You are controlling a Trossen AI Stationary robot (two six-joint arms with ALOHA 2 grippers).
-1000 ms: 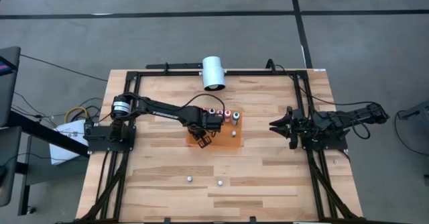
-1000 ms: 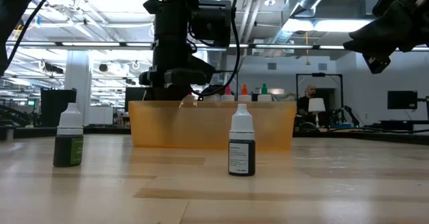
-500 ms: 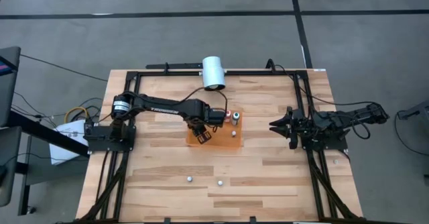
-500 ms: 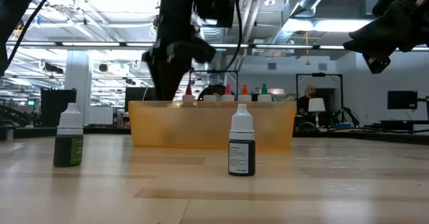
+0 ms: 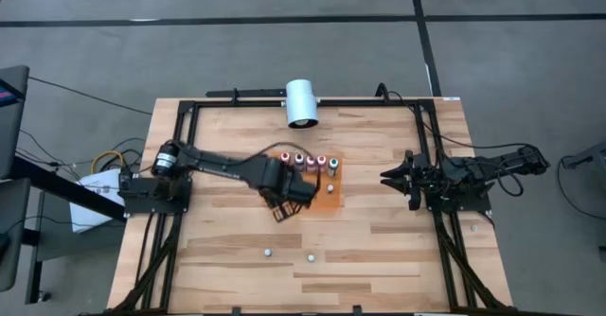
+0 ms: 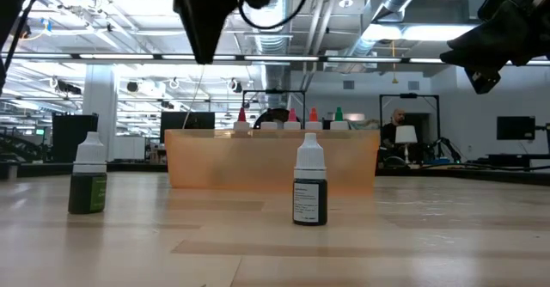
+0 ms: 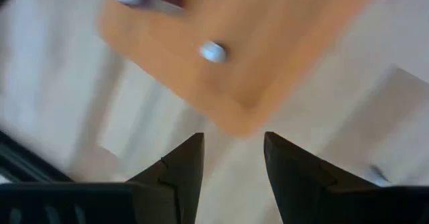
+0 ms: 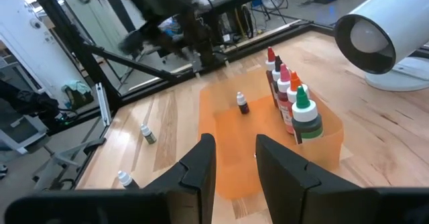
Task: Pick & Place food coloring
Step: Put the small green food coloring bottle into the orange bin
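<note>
The food coloring bottles are tiny, with pale or coloured tips. Several stand in a row (image 5: pixel 309 160) along the far wall of the orange tray (image 5: pixel 317 202), and two stand apart from the row inside the tray (image 5: pixel 329 188). Two more rest upright on the table near its near edge: a green one (image 6: pixel 88 180) and a dark one (image 6: pixel 310 188). My left gripper (image 5: pixel 284 208) hangs open and empty above the tray's near-left corner (image 7: pixel 234 120). My right gripper (image 5: pixel 390 177) waits open at the table's right side, well clear of the tray.
A large white cylinder (image 5: pixel 301 101) lies at the table's far edge, behind the tray. Black frame rails (image 5: pixel 180 127) run along the table's sides. Bare wood lies between the tray and the two loose bottles (image 5: pixel 268 253) (image 5: pixel 310 257).
My left gripper has risen out of the tray and drawn back toward the table's near edge, ending above the tray's near-left corner. A red-tipped bottle now shows at the left end of the row, where the gripper had been.
</note>
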